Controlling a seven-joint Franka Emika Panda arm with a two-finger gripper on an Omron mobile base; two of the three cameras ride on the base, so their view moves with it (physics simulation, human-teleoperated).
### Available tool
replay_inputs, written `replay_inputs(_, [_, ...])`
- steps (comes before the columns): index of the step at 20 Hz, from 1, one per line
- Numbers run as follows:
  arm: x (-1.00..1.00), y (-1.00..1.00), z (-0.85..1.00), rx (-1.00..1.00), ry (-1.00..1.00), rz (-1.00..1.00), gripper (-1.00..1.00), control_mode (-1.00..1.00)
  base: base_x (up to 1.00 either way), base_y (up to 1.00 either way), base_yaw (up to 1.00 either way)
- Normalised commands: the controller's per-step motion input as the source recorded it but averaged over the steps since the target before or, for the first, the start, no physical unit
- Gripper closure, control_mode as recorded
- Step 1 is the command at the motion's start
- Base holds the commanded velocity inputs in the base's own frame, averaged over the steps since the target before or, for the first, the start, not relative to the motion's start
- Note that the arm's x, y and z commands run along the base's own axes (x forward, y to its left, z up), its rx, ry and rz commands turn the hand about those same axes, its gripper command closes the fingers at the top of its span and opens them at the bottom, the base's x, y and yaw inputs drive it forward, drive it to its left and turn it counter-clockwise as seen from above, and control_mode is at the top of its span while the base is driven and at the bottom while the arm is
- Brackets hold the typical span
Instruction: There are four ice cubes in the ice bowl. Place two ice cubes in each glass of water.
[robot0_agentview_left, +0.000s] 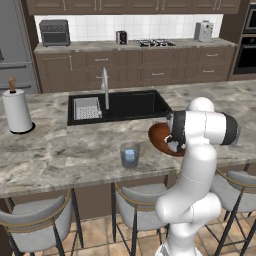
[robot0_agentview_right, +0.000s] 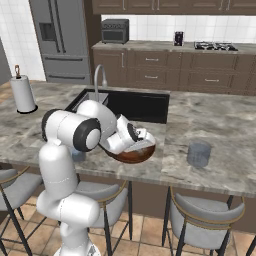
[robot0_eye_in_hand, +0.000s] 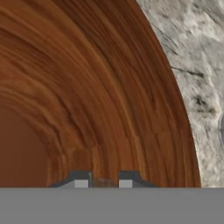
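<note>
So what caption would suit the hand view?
Two dark fingers set close together, low over the reddish-brown wooden ice bowl, marble counter beside.

Glossy white rounded arm (robot0_agentview_left: 197, 165) segments joined by dark bands

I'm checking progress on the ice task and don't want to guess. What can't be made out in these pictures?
- Whether the end effector holds an ice cube: hand view, the grey bottom band cuts off its tips.
- Cubes left in the bowl: both base views, the arm covers its inside.
- Ice count in the left glass: left base view, too small and blurred.
- Contents of the right glass: right base view, too small.
</note>
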Motion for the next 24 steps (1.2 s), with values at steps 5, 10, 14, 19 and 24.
replay_inputs(5, [-0.30, -0.22, -0.36, -0.01, 0.00, 0.00, 1.00, -1.00, 0.00, 0.00, 0.00])
replay_inputs(10, [-0.22, -0.21, -0.30, -0.01, 0.00, 0.00, 1.00, -1.00, 0.00, 0.00, 0.00])
replay_inputs(14, [-0.09, -0.14, -0.05, 0.00, 0.00, -0.02, 1.00, -1.00, 0.00, 0.00, 0.00])
replay_inputs(19, [0.00, -0.05, 0.02, 0.00, 0.00, -0.09, 1.00, -1.00, 0.00, 0.00, 0.00])
replay_inputs(24, [0.00, 0.00, 0.17, 0.00, -0.06, -0.16, 1.00, -1.00, 0.00, 0.00, 0.00])
